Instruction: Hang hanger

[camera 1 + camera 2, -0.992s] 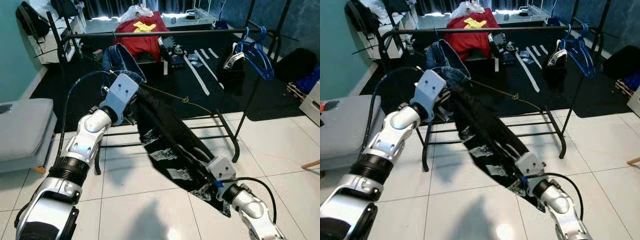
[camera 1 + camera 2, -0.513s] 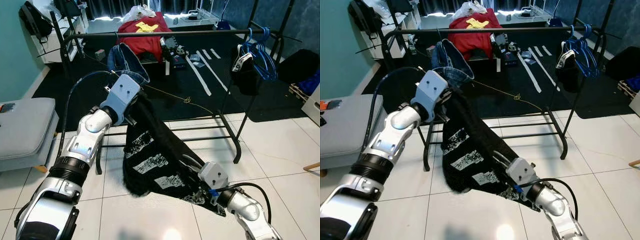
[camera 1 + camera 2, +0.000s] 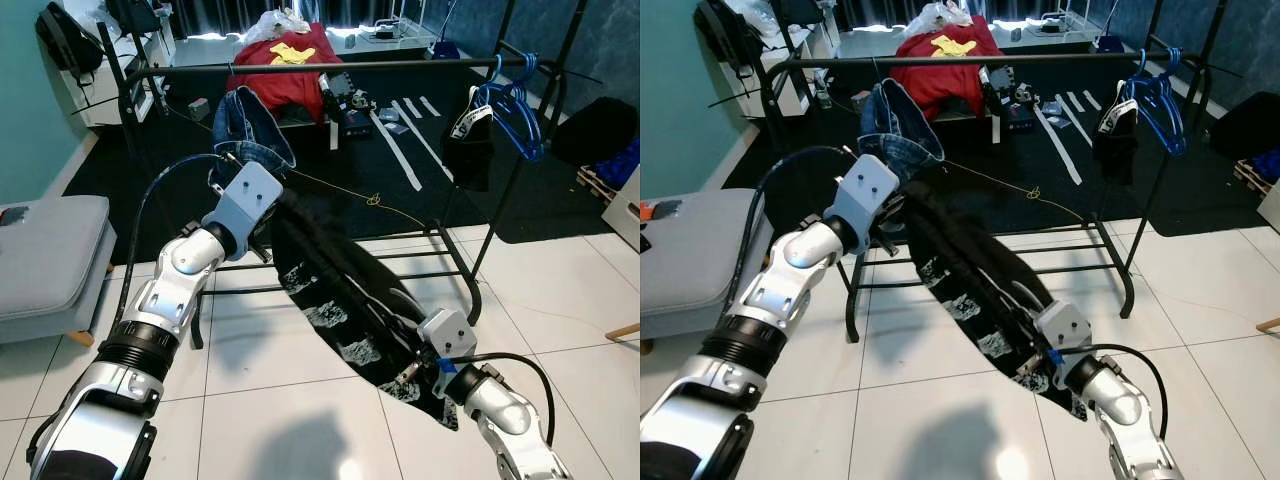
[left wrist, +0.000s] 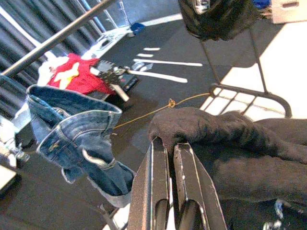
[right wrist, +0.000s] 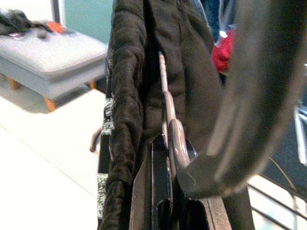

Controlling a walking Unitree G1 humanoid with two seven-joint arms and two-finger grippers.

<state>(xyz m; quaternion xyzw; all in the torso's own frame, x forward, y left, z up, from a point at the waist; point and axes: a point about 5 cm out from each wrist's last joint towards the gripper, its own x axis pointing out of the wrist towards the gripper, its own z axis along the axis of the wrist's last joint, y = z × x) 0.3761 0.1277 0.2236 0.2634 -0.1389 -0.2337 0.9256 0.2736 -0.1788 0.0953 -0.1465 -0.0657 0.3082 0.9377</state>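
Black fabric with a mottled white print (image 3: 345,300) stretches in a long, rumpled band between my two grippers, low in front of the clothes rack (image 3: 330,67). My left gripper (image 4: 171,153) has its two flat black fingers pressed together on the upper end of the black garment, where the cloth bunches into a soft, thick fold. My right gripper (image 5: 165,153) is well above the white tiled floor (image 3: 560,290); it is clamped on the lower end, and in its wrist view a thin brownish curved bar, which looks like the hanger (image 5: 169,120), runs up between the dark folds from its fingers. Whether the fingers pinch the bar itself or just the cloth, I cannot tell.

On the rack's dark metal rail, denim jeans (image 3: 247,125) hang near the left end, and blue plastic hangers (image 3: 512,105) with a dark garment hang near the right. A grey padded bench (image 3: 45,255) sits on my left.
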